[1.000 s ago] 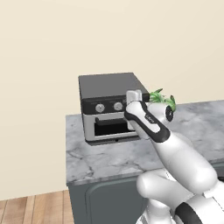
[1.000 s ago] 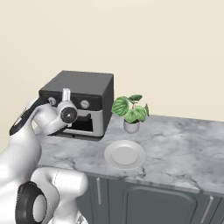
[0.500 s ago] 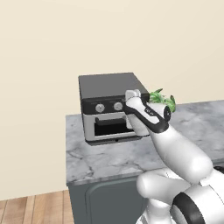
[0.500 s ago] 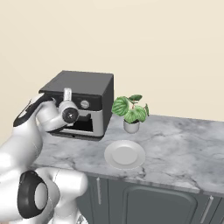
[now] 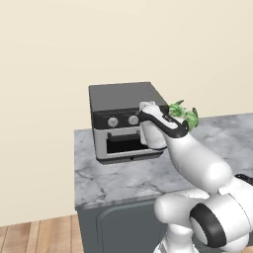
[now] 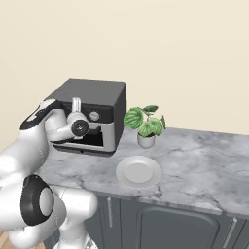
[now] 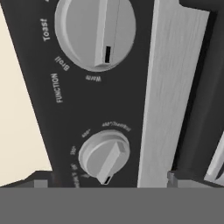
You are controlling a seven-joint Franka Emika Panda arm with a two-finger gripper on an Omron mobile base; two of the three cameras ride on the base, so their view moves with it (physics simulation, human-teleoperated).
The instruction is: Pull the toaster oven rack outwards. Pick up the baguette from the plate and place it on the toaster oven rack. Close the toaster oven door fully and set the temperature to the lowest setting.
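Now the open gripper (image 6: 77,127) is near the oven (image 5: 123,121); I think it should pinch the small knob (image 7: 105,155) and turn slowly.

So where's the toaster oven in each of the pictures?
Left base view: the toaster oven sits middle-left on the counter, behind the arm.
Right base view: it stands at the left, beside the potted plant.
Hand view: its black control strip with knobs, close up.
Shared landmark: the potted plant.
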